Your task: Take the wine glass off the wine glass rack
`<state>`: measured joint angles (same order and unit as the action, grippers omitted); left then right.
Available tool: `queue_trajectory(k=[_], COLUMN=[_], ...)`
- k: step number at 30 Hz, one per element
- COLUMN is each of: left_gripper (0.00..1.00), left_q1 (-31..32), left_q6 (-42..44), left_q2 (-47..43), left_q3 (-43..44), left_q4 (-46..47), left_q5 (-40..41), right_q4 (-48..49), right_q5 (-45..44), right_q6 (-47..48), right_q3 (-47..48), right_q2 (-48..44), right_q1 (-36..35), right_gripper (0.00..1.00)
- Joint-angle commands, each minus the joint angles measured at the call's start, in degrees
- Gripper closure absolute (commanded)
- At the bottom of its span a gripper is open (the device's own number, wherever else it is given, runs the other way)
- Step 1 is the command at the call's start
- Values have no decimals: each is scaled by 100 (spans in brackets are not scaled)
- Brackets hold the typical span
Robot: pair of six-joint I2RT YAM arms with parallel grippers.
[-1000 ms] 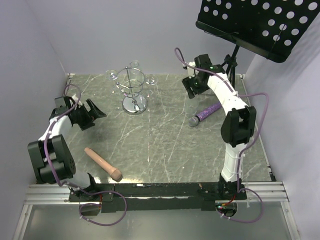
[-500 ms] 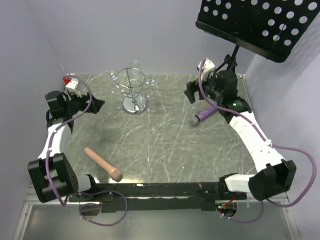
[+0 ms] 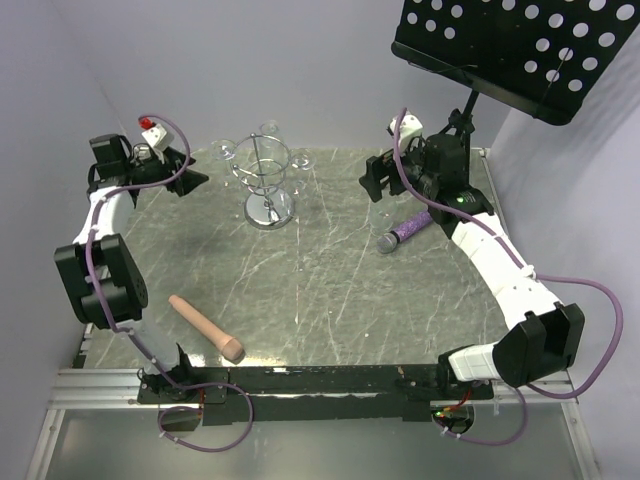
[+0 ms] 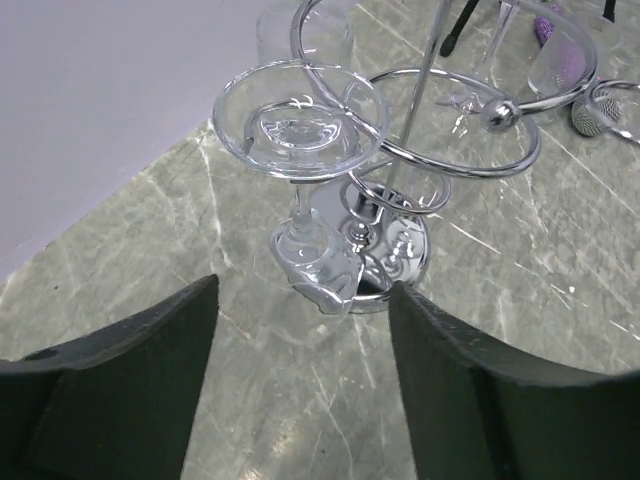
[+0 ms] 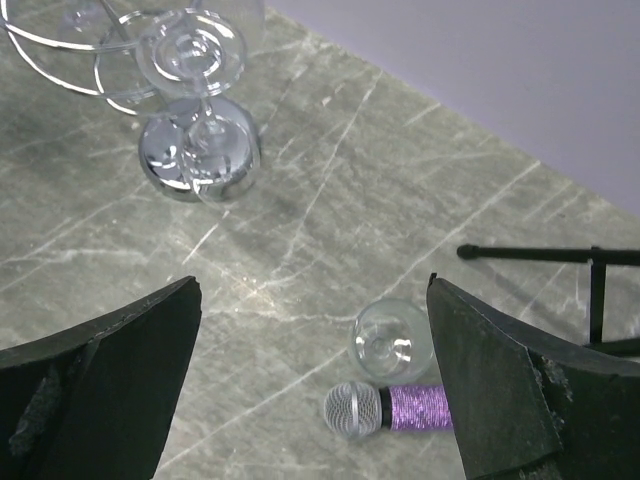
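The wine glass rack (image 3: 268, 186) is a silver wire stand at the back of the table; its ring and shiny base also show in the left wrist view (image 4: 455, 130). Clear wine glasses hang upside down from it. One wine glass (image 4: 303, 135) hangs nearest my left gripper (image 4: 300, 400), which is open and empty, a little short of the glass. In the top view the left gripper (image 3: 190, 180) is left of the rack. My right gripper (image 3: 372, 186) is open and empty, right of the rack. Another hanging glass (image 5: 200, 95) shows in the right wrist view, far from that gripper (image 5: 315, 390).
A purple microphone (image 3: 410, 228) lies right of centre, with a loose clear glass (image 5: 392, 340) on the table beside it. A wooden rolling pin (image 3: 207, 329) lies front left. A black music stand (image 3: 520, 45) overhangs the back right; its foot (image 5: 550, 254) rests on the table.
My left gripper swung up and back toward the far left corner and now faces the rack. My right arm's elbow swung out right; its gripper shifted slightly left toward the rack.
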<state>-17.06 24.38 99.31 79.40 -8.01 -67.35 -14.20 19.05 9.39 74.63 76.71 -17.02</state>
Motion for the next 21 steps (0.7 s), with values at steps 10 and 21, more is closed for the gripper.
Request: queue_trajectory(k=[10, 21], left_gripper=[39, 41], left_q1=[238, 502], left_q6=[-389, -1436], left_q2=[704, 1187], left_q3=[103, -153], left_q4=[1484, 3156], left_q5=[-428, -375], right_q4=[-1102, -1621], right_q5=[-656, -859], right_q6=[591, 959], right_q3=[473, 649], right_q2=[-165, -209], right_q1=[-56, -65], right_gripper=[0, 0])
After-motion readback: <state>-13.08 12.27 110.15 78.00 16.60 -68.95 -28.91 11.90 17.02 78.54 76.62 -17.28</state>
